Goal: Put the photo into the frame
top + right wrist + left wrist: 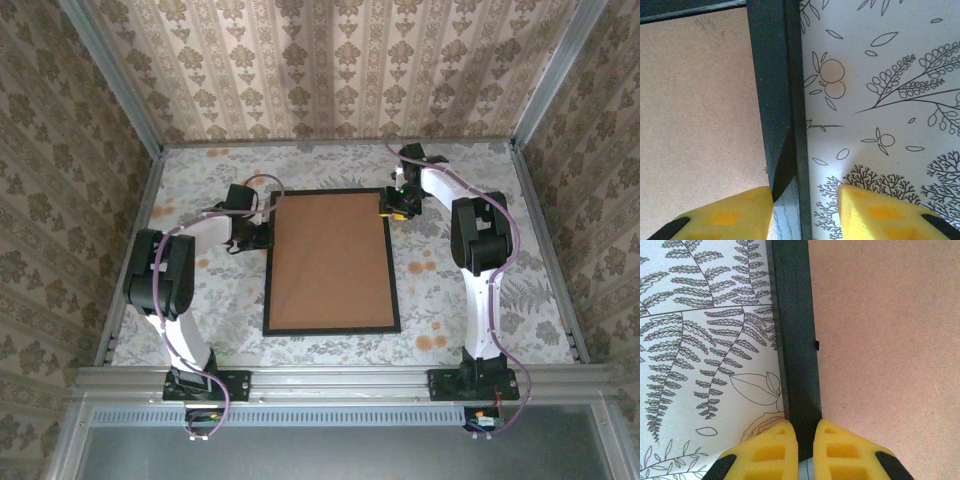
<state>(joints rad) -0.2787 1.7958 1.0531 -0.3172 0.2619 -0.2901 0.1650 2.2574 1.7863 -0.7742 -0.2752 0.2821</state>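
Note:
The black frame lies flat on the table, and a plain brown backing board fills its opening. The photo is hidden. My left gripper sits at the frame's left rail near the far corner. In the left wrist view its yellow fingers pinch the black rail from both sides. My right gripper is at the frame's far right corner. In the right wrist view it straddles the right rail: the inner finger touches the rail and the outer finger stands apart over the tablecloth.
A botanical-print cloth covers the table. Patterned walls with metal posts close it in on three sides. The board lies inside the rail.

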